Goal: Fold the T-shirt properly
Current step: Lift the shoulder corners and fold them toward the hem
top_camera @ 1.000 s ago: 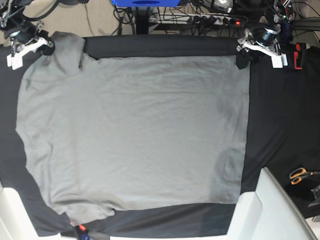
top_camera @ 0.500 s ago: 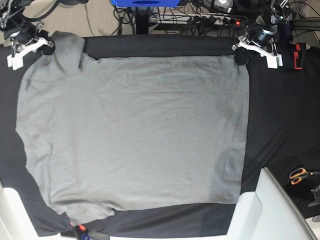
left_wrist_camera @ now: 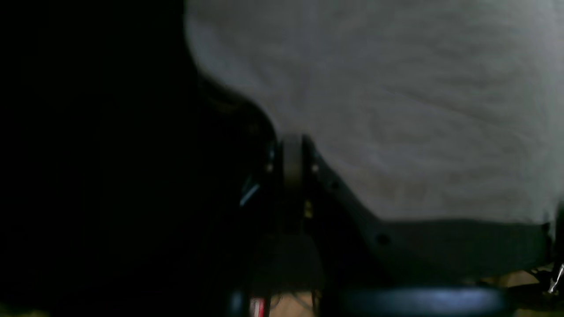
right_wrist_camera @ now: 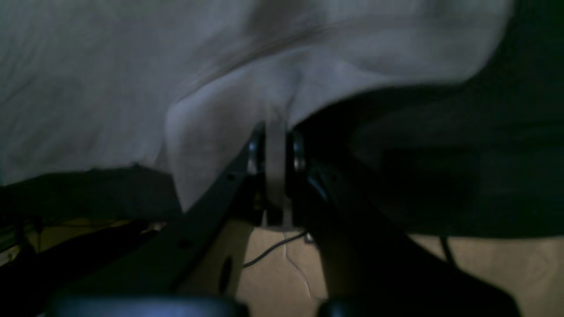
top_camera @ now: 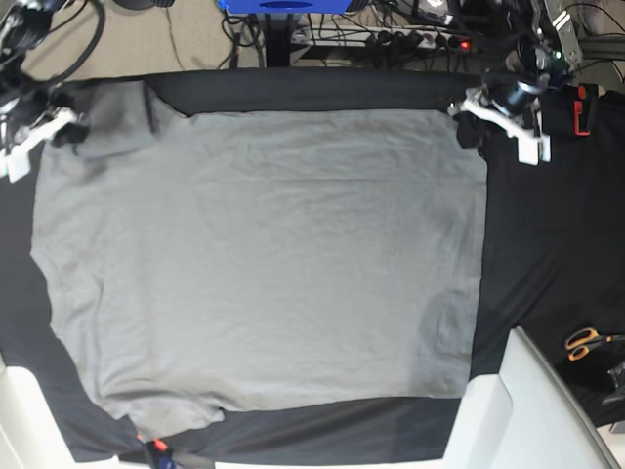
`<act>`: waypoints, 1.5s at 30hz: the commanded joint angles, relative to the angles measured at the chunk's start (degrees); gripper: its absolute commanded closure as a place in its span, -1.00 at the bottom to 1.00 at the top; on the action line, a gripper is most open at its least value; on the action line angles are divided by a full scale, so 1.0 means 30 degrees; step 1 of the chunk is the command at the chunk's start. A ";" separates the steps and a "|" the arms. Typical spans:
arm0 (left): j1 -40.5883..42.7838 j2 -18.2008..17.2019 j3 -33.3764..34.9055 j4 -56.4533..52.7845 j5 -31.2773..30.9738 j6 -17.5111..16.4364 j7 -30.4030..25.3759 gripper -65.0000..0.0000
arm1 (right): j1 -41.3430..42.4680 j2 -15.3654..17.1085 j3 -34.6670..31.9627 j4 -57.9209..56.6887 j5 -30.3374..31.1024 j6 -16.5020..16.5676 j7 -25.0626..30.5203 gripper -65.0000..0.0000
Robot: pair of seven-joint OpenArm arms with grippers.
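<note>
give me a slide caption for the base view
Grey T-shirt spread flat on black table cloth, both arms pinching its far corners.

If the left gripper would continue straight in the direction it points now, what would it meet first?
The T-shirt. The left gripper is shut at the shirt's corner, and grey cloth fills the view just beyond its tips. Whether cloth is already pinched there is unclear, since the picture is dark and blurred.

Beside me, a black cloth [top_camera: 547,244] covers the surface; orange-handled scissors [top_camera: 584,343] lie near its edge, a power strip [top_camera: 410,39] behind.
</note>
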 commanded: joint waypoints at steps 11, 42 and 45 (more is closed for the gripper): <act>-0.2022 -0.0274 -0.0079 0.0478 -0.0311 0.1310 0.0366 1.00 | 0.3433 0.2139 0.0076 -0.3094 0.0377 0.0128 -0.0466 0.99; -0.6740 -0.0801 0.0096 -0.0900 0.1886 0.3244 0.0776 1.00 | 0.9968 0.4454 -0.4642 -1.1035 0.0407 0.0128 0.3461 0.98; -0.7326 -0.0860 0.0096 -0.1749 0.2414 0.3215 0.0776 1.00 | 1.0378 0.4483 -0.5463 -1.1504 0.0407 0.0128 0.4047 0.98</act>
